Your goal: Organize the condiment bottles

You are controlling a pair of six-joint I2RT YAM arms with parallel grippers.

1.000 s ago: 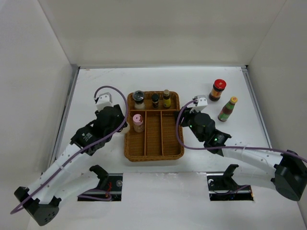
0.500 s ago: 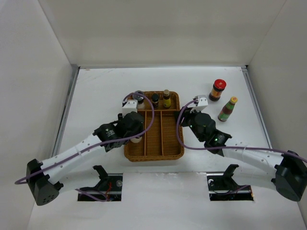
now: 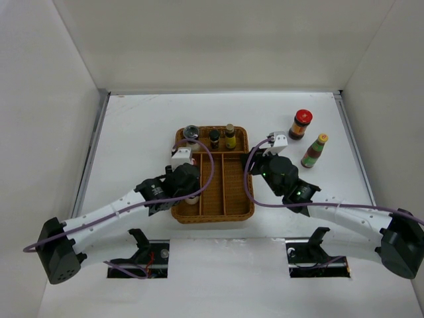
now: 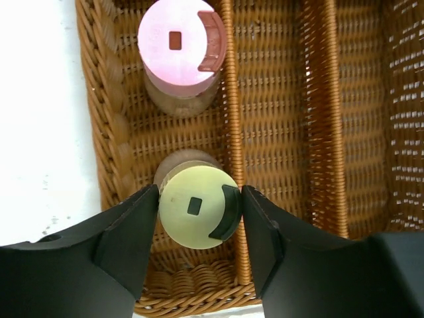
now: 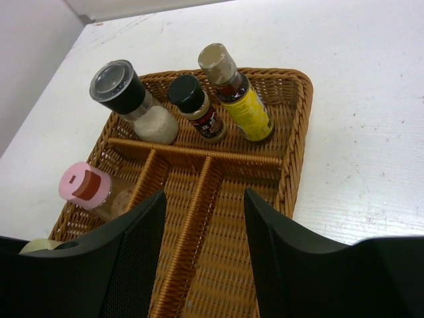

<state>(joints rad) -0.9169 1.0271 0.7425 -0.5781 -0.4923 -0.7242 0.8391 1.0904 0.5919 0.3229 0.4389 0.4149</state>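
My left gripper [image 4: 200, 195] is opening around the pale-yellow-capped bottle [image 4: 195, 207], one finger against each side of its cap. The bottle stands upright at the near end of the wicker tray's [image 4: 112, 132] left compartment. The pink-capped bottle [image 4: 180, 43] stands just beyond it in the same compartment. Across the tray's far compartment stand a grey-lidded jar [image 5: 126, 93], a slim dark bottle [image 5: 195, 106] and a yellow-labelled bottle [image 5: 235, 93]. My right gripper [image 5: 204, 199] hangs open over the tray's right side with nothing between its fingers.
A red-lidded dark jar [image 3: 301, 124] and a green-red bottle with a yellow cap [image 3: 315, 151] stand on the white table, right of the tray [image 3: 248, 179]. White walls close in the table on three sides.
The left arm has swung from the table left of the tray to over the left compartment, then nearer, bringing the pale-yellow-capped bottle in. It now hides the pink-capped bottle from above. The right arm has not moved.
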